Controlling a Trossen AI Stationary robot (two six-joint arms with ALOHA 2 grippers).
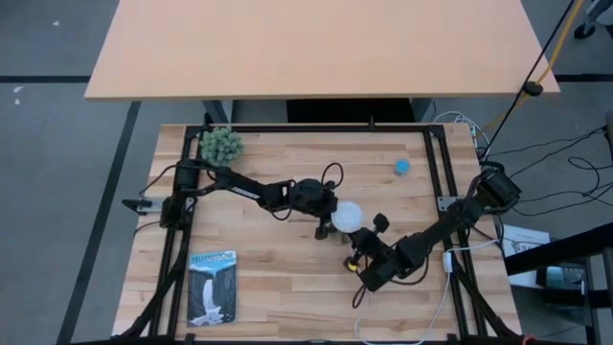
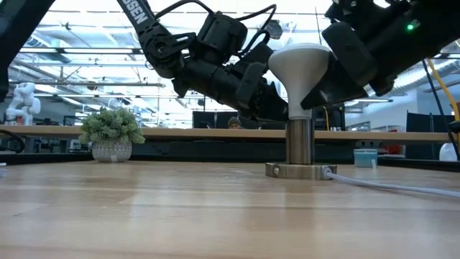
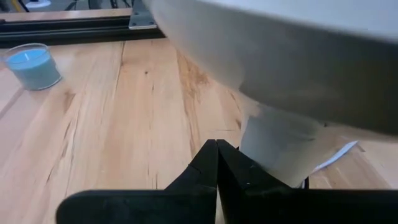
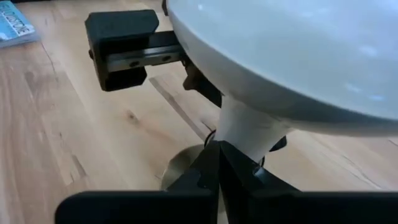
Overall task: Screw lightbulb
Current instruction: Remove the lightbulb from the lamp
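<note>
The white lightbulb [image 1: 347, 216] stands upright, dome up, with its narrow end in the silvery socket [image 2: 300, 147], which stands on a round base disc [image 2: 298, 171] mid-table. My left gripper [image 3: 216, 155] is shut, just left of the bulb in the high view [image 1: 326, 222], with its fingertips under the dome beside the cone-shaped body [image 3: 280, 149]. My right gripper [image 4: 217, 158] is shut on the bulb's near right side [image 1: 364, 241], with its tips at the lower end of the cone [image 4: 245, 134]. My left gripper's shut fingers [image 3: 233, 168] lie level beside the bulb's cone, below the dome. I cannot tell whether they touch it. My right gripper's shut fingers [image 4: 239, 165] point at the bulb's narrow lower end from the near right. I cannot tell whether they touch it.
A white cord [image 2: 388, 185] runs from the base disc toward the table's right edge. A small blue candle [image 1: 402, 167] sits at the far right, a potted plant [image 1: 221, 145] at the far left, and a booklet [image 1: 212, 286] at the near left.
</note>
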